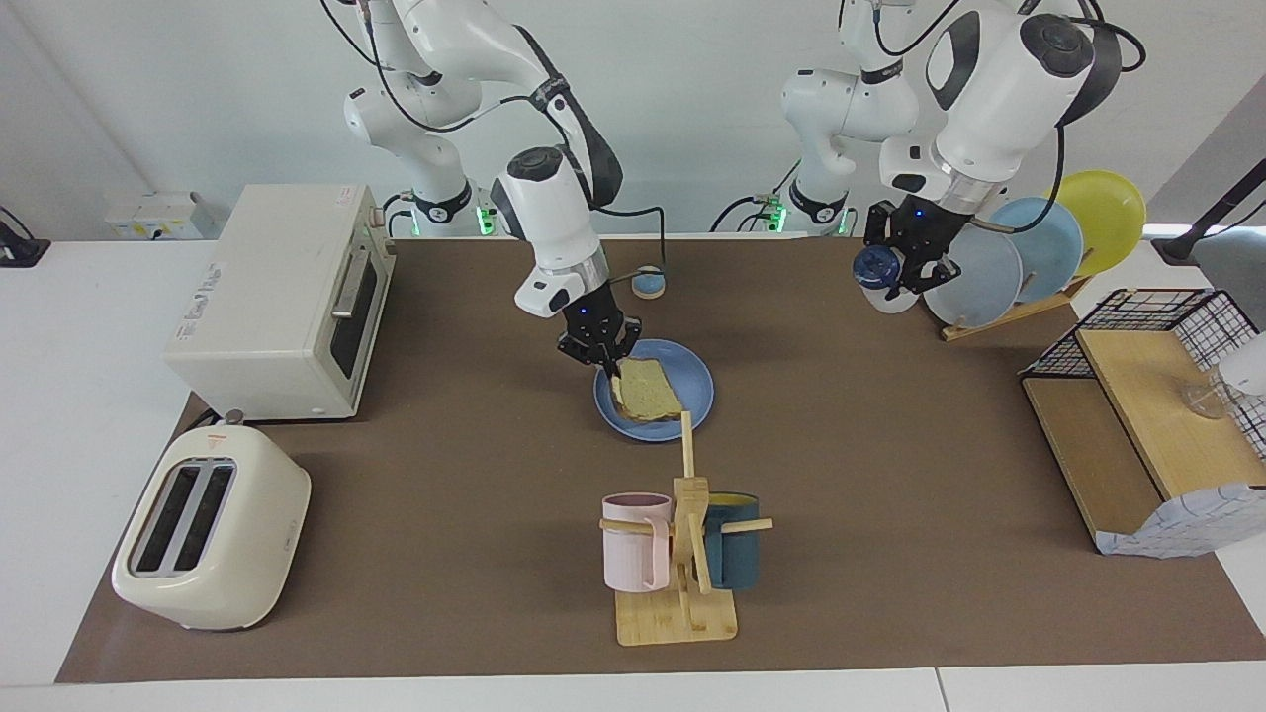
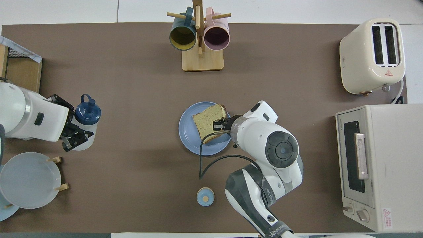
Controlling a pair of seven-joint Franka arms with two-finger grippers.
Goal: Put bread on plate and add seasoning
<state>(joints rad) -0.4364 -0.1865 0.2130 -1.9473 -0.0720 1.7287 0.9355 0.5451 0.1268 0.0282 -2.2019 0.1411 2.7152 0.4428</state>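
The bread lies almost flat on the blue plate in the middle of the mat. My right gripper is shut on the bread's edge on the toaster oven's side. From overhead, the bread covers the part of the plate toward the right gripper. My left gripper is up in the air beside the plate rack, shut on the seasoning, a white bottle with a navy cap. Overhead, the seasoning hangs in the left gripper over bare mat.
A wooden mug stand with a pink and a teal mug stands farther from the robots than the plate. A toaster and toaster oven fill the right arm's end. A plate rack, a wire basket and a small bell are also here.
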